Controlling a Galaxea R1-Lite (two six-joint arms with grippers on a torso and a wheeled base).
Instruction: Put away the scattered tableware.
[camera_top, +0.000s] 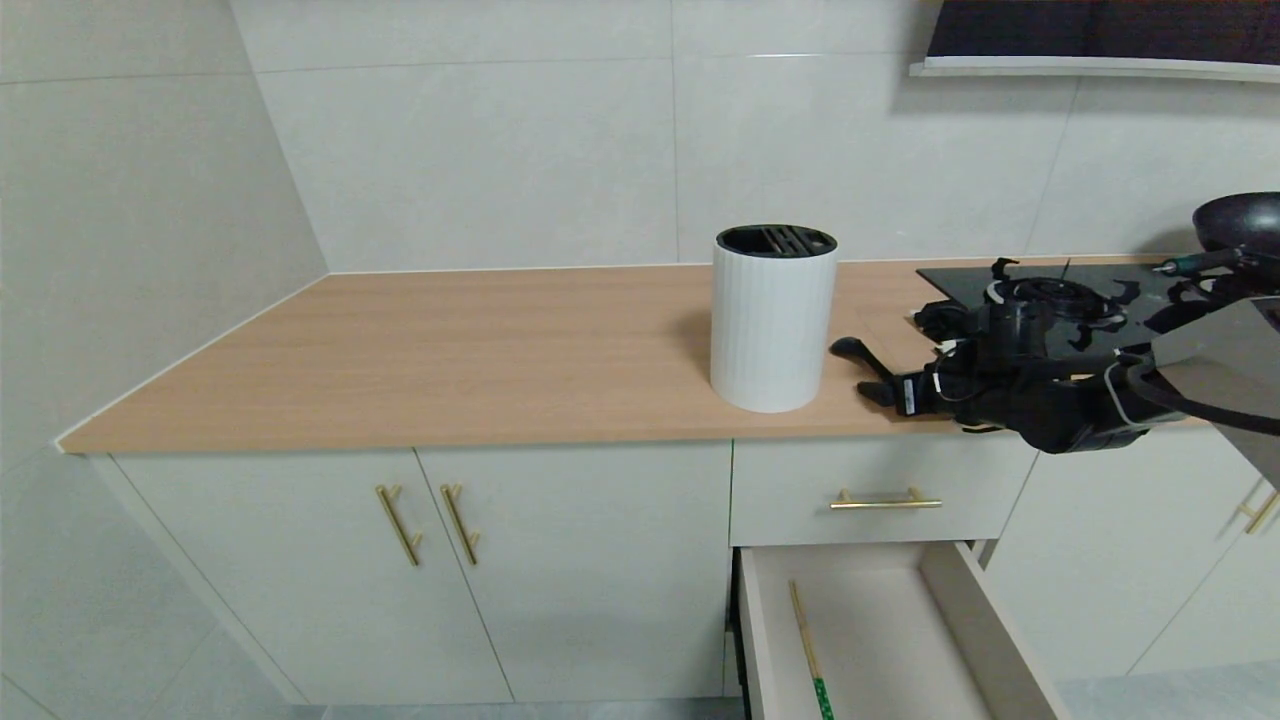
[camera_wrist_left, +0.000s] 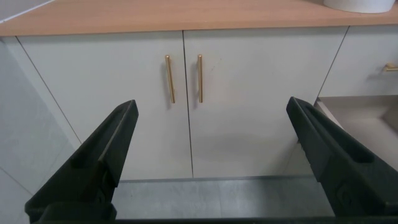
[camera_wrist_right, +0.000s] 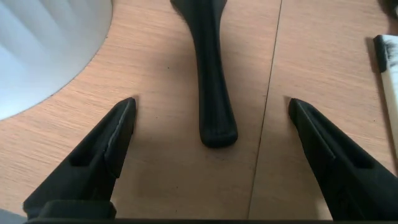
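A pale wooden desk (camera_top: 450, 360) runs along a tiled wall, and on it, right of the middle, stands a white ribbed holder (camera_top: 773, 318) with a black slotted top, upright and close to the near edge. Just to the right of the holder the right gripper (camera_top: 865, 372) hangs low over the desk, pointing left toward it. Its jaws are spread wide and grasp nothing. In the right wrist view a black utensil handle (camera_wrist_right: 211, 74) lies flat on the wood beside the holder's curved wall (camera_wrist_right: 43, 50), apart from it. The rounded end of the handle sits in line with the gap of the right gripper (camera_wrist_right: 211, 106), and neither jaw touches it. What kind of utensil it is cannot be told. At that view's edge lies a thin pale item with a dark tip (camera_wrist_right: 390, 93), too little of it in sight to name. Farther right on the desk is a black stove (camera_top: 1060, 295) with a dark pan (camera_top: 1240, 220) at its far right. Under the desk, below a shut drawer with a gold handle (camera_top: 885, 500), a second drawer (camera_top: 945, 600) is pulled out, and in it lies one wooden chopstick (camera_top: 805, 645) with a green end, near the drawer's left wall. The left gripper (camera_wrist_left: 211, 104) is down low in front of the white cabinet doors (camera_wrist_left: 261, 112) with their two gold handles (camera_wrist_left: 169, 79). Its jaws are released and wide apart, with nothing between them.
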